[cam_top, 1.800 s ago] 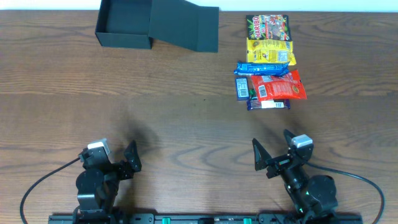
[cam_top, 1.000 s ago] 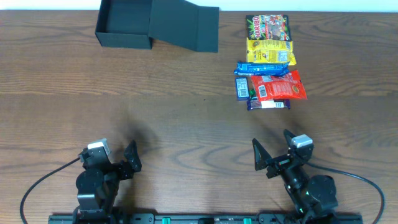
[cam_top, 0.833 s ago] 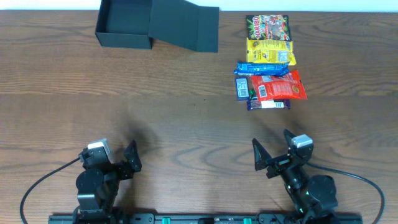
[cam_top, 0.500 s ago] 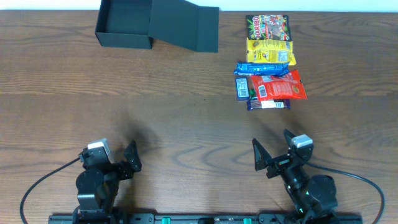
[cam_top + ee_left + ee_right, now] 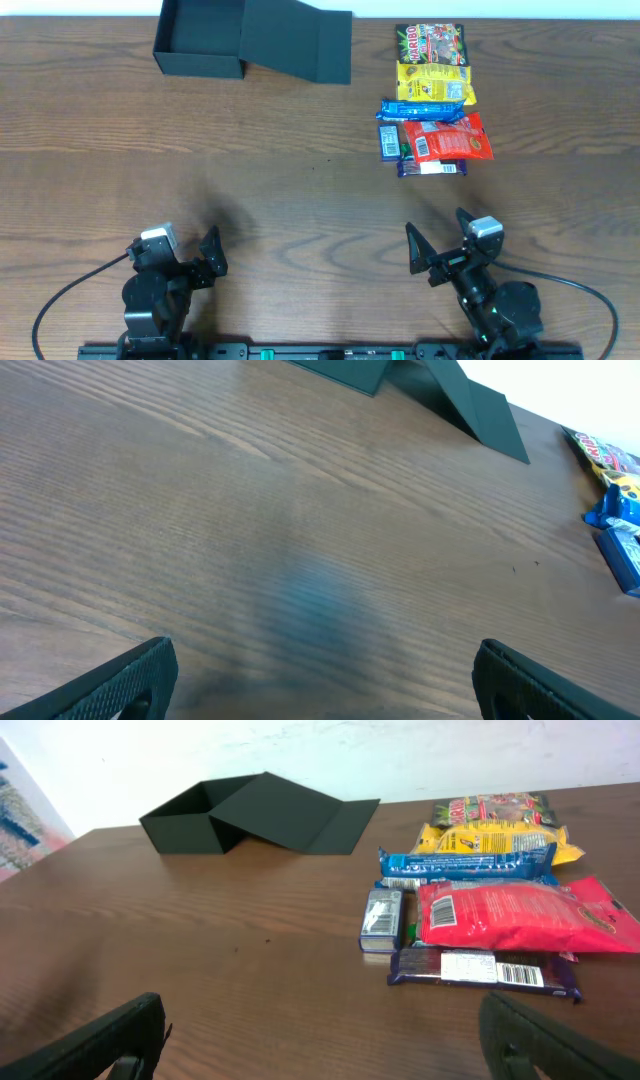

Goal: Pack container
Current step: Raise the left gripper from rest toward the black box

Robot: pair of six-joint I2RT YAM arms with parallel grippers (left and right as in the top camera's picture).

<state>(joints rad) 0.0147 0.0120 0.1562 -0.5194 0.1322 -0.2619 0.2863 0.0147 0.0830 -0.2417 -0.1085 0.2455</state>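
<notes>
The container (image 5: 200,40) is a matte black box, open, at the far left of the table, its flap lid (image 5: 297,42) laid out to its right; it also shows in the right wrist view (image 5: 190,815). Several snack packets lie far right: a Haribo bag (image 5: 431,42), a yellow packet (image 5: 434,82), a blue bar (image 5: 424,110), a red packet (image 5: 446,138) and a dark bar (image 5: 432,168). My left gripper (image 5: 190,255) and right gripper (image 5: 440,245) are open and empty near the front edge, far from everything.
The wooden table (image 5: 300,200) runs wide between the grippers and the objects. A small blue packet (image 5: 389,141) lies left of the red packet. The table's far edge is just behind the container.
</notes>
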